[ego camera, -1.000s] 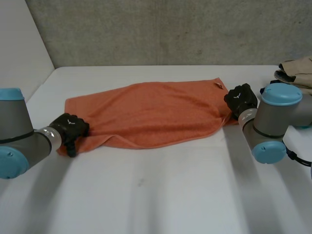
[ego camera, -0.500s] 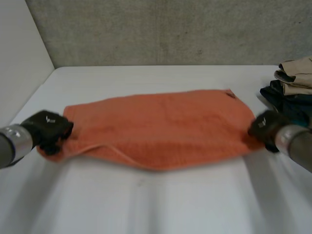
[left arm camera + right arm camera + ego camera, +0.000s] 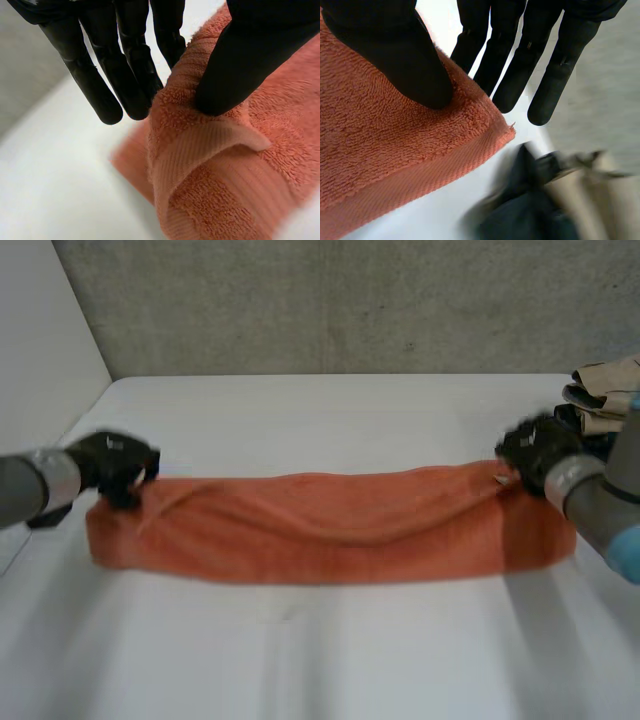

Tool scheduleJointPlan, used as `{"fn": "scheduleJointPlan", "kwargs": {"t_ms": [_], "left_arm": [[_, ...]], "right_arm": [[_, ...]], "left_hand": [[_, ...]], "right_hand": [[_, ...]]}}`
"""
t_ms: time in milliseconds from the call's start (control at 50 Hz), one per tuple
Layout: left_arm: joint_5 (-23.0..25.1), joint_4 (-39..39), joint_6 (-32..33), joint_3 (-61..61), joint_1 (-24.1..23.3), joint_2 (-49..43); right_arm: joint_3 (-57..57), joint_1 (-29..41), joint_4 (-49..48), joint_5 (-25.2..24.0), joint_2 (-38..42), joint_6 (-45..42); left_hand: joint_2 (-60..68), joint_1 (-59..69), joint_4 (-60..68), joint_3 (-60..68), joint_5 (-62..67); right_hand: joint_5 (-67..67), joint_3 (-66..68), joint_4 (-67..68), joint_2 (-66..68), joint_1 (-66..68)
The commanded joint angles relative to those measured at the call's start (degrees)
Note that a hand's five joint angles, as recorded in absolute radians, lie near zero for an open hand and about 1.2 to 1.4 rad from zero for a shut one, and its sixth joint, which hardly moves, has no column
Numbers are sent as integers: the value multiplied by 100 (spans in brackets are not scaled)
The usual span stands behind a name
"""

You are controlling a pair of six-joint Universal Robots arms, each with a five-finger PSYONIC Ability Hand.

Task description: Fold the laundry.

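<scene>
Shaking out the orange towel [image 3: 330,530] to spread it flat, judging by the long narrow band hanging above the desk [image 3: 300,660] and stretching from the left robot hand [image 3: 112,465] across to the right robot hand [image 3: 535,452].

Pinching the towel's corner at one end with the left robot hand, pressing the terry cloth with the thumb against nearly straight fingers [image 3: 125,75], with the hem strip curling out just under the thumb. Pinching the corner at the opposite end the same way with the right robot hand, thumb on top of the cloth, straight fingers [image 3: 515,65] behind the edge, the corner tip poking out just past the thumb.

Holding the towel taut between the two hands, yet sagging in a shallow crease midway between them. Noting a pile of folded clothes [image 3: 600,400] just beside the right robot hand, with a dark garment lying beyond its fingertips.

Heading, most likely, towards opening the towel back out flat on the desk, with both hands still gripping its ends. Needing even tension so the middle sag flattens rather than bunches, and care at the right robot hand to avoid dragging into the pile. Expecting a crosswise fold afterwards.
</scene>
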Motion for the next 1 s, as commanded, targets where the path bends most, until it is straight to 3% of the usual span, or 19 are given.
{"fn": "scheduleJointPlan", "kwargs": {"t_ms": [20,100,180,360,540,660,780,860,940,960,1000], "left_arm": [[-902,620,-1033,2260,-339,-272],[-1341,1437,-1736,3184,-339,-167],[-1465,2219,-2464,3563,-400,-114],[-1298,2300,-2801,3318,-427,-211],[-1061,2397,-2713,1798,-339,-606],[-674,2494,-2283,840,-365,-984],[-525,2117,-1510,-30,-330,-739],[-498,1362,-930,-689,-208,-194],[-393,-217,114,-1690,-32,578],[-341,-718,518,-1919,21,746],[-157,-1309,1098,-2201,161,974]], "right_arm": [[-1679,173,-1457,593,236,811],[-2172,181,-2574,752,96,1496],[-2296,208,-3436,725,-63,2077],[-2331,340,-3077,488,148,1911],[-1927,322,-2076,181,763,1691],[-1418,296,-1495,119,1176,1191],[-715,199,-687,172,975,576],[-91,33,94,286,378,75],[937,-319,1438,365,-580,-891],[1443,-502,2033,269,-991,-1484],[1850,-661,2327,68,-1309,-2049]], "left_hand": [[1148,1410,1142,1191,1403],[1148,1410,1142,1191,1403],[1148,1410,1142,1191,1403],[1148,1410,1142,1191,1403],[1148,1410,1142,1191,1403],[1148,1410,1142,1191,1403],[1148,1410,1142,1191,1403],[1148,1410,1142,1191,1403],[1148,1410,1142,1191,1403],[1148,1410,1142,1191,1403],[1148,1410,1142,1191,1403]], "right_hand": [[1273,1199,1155,1244,1462],[1273,1199,1155,1244,1462],[1273,1199,1155,1244,1462],[1273,1199,1155,1244,1462],[1273,1199,1155,1244,1462],[1273,1199,1155,1244,1462],[1273,1199,1155,1244,1462],[1273,1199,1155,1244,1462],[1273,1199,1155,1244,1462],[1273,1199,1155,1244,1462],[1273,1199,1155,1244,1462]]}}
